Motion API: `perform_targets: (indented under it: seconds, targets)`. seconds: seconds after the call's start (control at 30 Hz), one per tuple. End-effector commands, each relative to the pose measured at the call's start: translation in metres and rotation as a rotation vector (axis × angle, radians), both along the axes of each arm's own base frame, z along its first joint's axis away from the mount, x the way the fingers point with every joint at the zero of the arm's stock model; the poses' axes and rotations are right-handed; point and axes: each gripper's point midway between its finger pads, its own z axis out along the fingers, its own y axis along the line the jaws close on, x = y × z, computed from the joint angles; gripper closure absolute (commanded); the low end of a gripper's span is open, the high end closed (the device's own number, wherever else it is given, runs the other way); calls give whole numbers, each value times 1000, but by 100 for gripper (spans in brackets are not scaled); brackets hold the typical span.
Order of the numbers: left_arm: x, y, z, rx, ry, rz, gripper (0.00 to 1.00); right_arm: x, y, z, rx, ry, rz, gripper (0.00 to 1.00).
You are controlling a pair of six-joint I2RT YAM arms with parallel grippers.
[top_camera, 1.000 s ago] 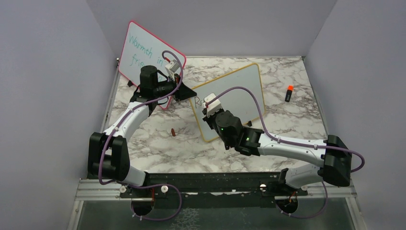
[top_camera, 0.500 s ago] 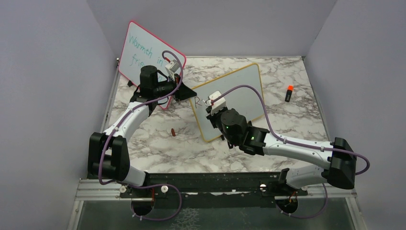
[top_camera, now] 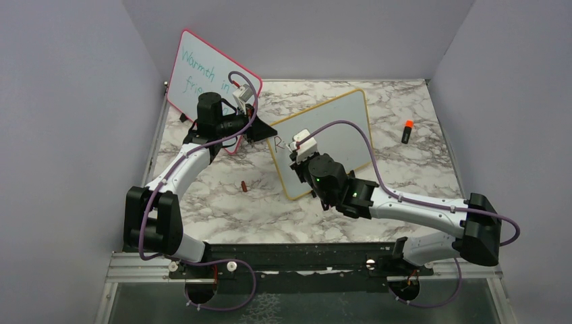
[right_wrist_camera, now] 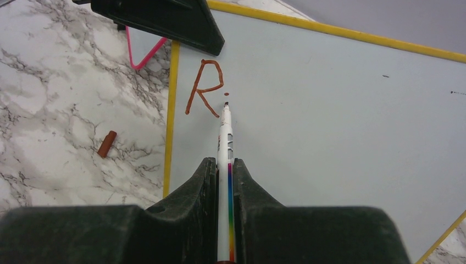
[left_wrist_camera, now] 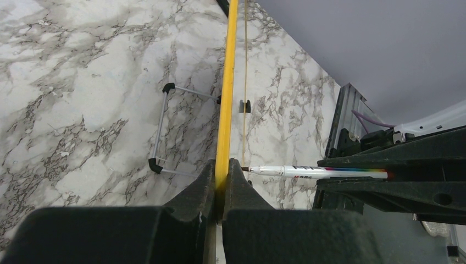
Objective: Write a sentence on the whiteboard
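The yellow-framed whiteboard (top_camera: 337,128) stands tilted on the marble table. My left gripper (top_camera: 265,133) is shut on its yellow frame (left_wrist_camera: 225,110) at the upper left corner. My right gripper (top_camera: 301,150) is shut on a white marker (right_wrist_camera: 224,154) with a rainbow stripe. Its tip touches the board (right_wrist_camera: 329,110) just right of a brownish-red letter "R" (right_wrist_camera: 204,87) and below a small dot. The marker also shows in the left wrist view (left_wrist_camera: 308,172), its tip against the board. The left gripper (right_wrist_camera: 165,19) shows at the top of the right wrist view.
A pink-red-framed board (top_camera: 202,74) with teal writing stands at the back left behind the left arm. A brownish-red marker cap (top_camera: 243,186) lies on the table left of the whiteboard, also in the right wrist view (right_wrist_camera: 106,144). An orange-capped black marker (top_camera: 407,131) lies at the right.
My right gripper has moved the marker a little to the right of the "R" and made a small dot there. The left arm has not moved.
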Motion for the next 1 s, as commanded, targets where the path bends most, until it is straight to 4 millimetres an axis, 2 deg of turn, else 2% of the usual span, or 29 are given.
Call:
perform_targets:
  seconds: [0.0, 0.63, 0.97]
  targets:
    - [-8, -3, -18, 23, 52, -25, 100, 2, 1, -5, -1, 8, -11, 99]
    - [-9, -4, -19, 23, 52, -28, 100, 9, 2, 0, 8, -26, -43, 99]
    - [-9, -4, -18, 23, 49, -26, 100, 6, 2, -9, -19, 6, -29, 99]
